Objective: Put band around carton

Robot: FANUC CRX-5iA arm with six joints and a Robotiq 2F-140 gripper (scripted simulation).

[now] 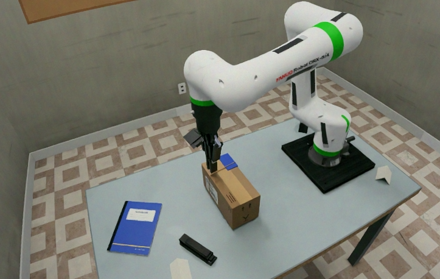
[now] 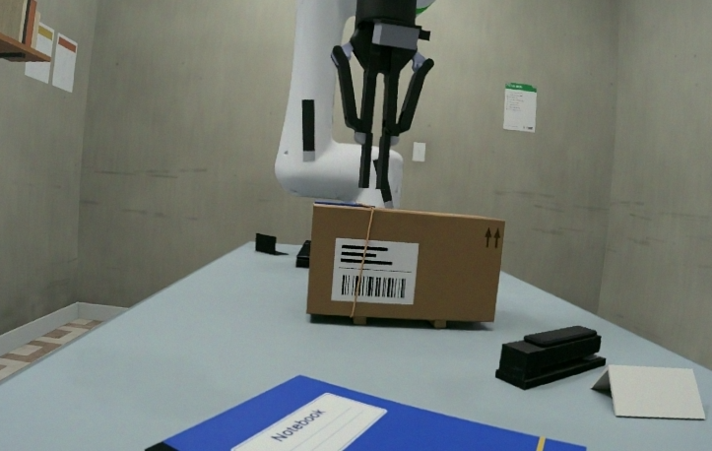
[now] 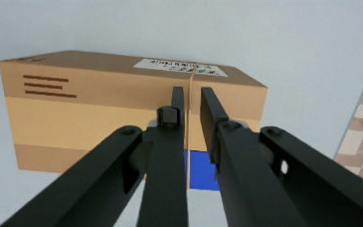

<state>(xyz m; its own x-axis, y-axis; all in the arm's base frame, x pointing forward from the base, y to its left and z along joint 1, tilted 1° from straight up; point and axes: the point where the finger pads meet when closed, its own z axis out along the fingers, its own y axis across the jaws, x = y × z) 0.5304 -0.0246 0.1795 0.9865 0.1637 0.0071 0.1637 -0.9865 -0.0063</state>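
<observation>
A brown carton [image 1: 235,194] [image 2: 447,269] [image 3: 104,110] stands level on the table, on small blocks. A thin tan band [image 1: 221,170] [image 2: 365,246] [image 3: 191,75] runs round its far end, at a slant across the white barcode label. A blue corner guard [image 1: 228,160] [image 3: 201,171] sits at the carton's far top edge, and the band passes over it. My gripper [image 1: 213,170] [image 2: 376,193] [image 3: 191,103] points down just above that end, in line with the band. Its fingers are nearly together with a narrow gap and hold nothing.
A blue notebook [image 1: 134,227] [image 2: 319,425] lies at the front left. A black stapler [image 1: 197,249] [image 2: 549,355] lies in front of the carton. White folded cards [image 1: 384,173] [image 2: 655,392] lie near the table edges. The arm's black base [image 1: 328,161] is at the back right.
</observation>
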